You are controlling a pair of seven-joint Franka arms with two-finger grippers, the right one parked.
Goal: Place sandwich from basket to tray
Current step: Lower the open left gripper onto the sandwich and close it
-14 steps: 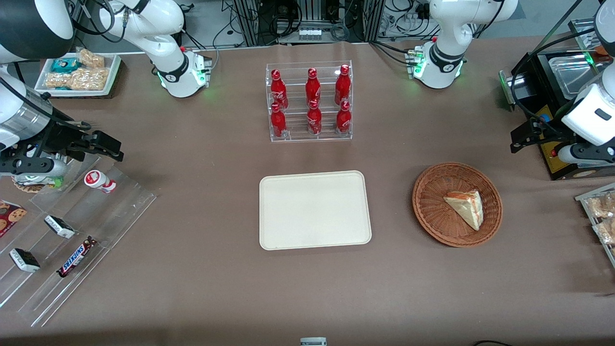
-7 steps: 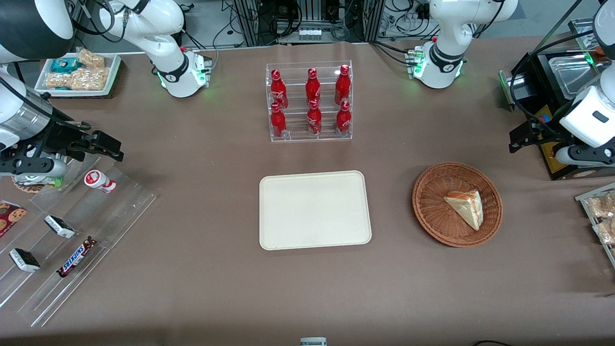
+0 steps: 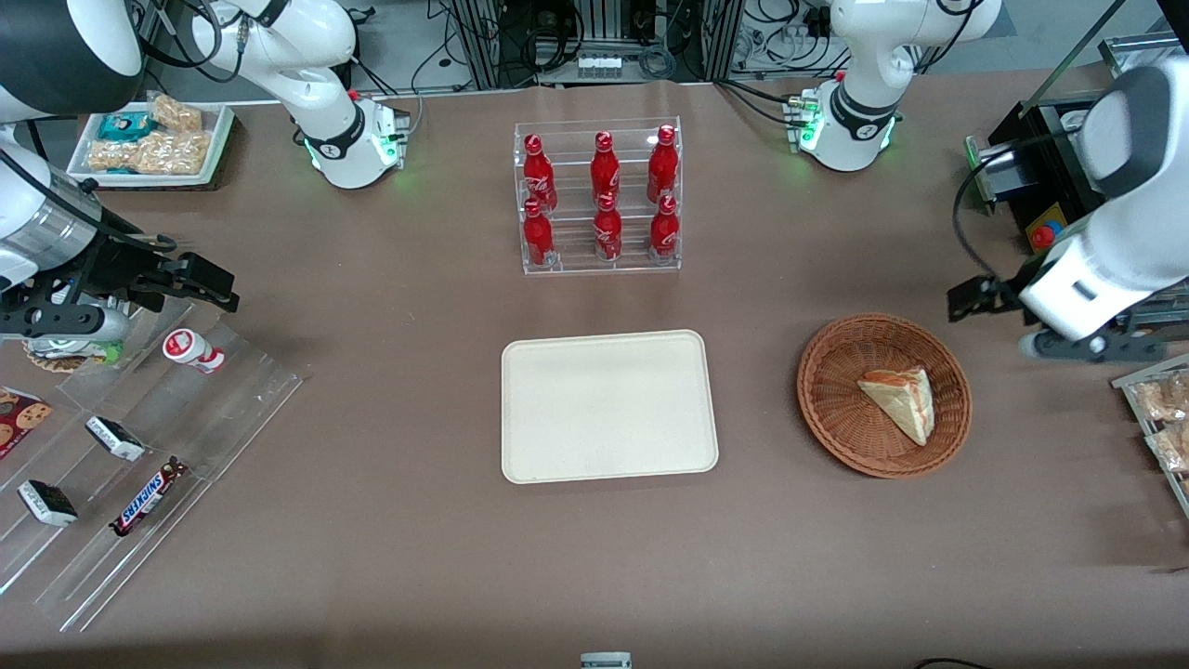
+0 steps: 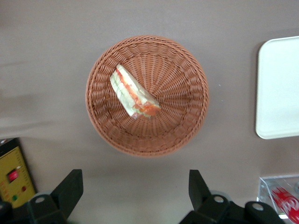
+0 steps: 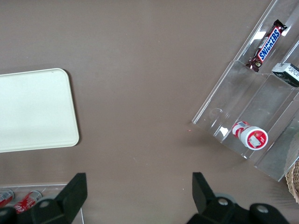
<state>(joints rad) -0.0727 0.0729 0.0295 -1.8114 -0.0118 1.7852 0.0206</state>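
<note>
Black fingers of the left arm's gripper (image 4: 132,189) stand wide apart and hold nothing; in the wrist view the bare brown tabletop (image 4: 135,186) shows between them. In the front view the gripper (image 3: 999,321) hangs above the tabletop at the right edge of the frame, just beside the basket (image 3: 841,423) and a little farther from the camera than it, not touching it.

Inside the round reddish-brown wicker basket (image 4: 187,116) lies the sandwich (image 4: 133,92), a pale triangular wedge with orange and green stripes along its cut edge. In the front view the sandwich (image 3: 899,400) rests right of the basket's centre.

Near the middle of the front view the cream rectangular tray (image 3: 608,406) lies flat with nothing on it, well apart from the basket and toward the parked arm's end of the tabletop.

Farther from the camera than the tray, a clear rack (image 3: 599,265) holds six red bottles (image 3: 606,167) in two rows of three.
</note>
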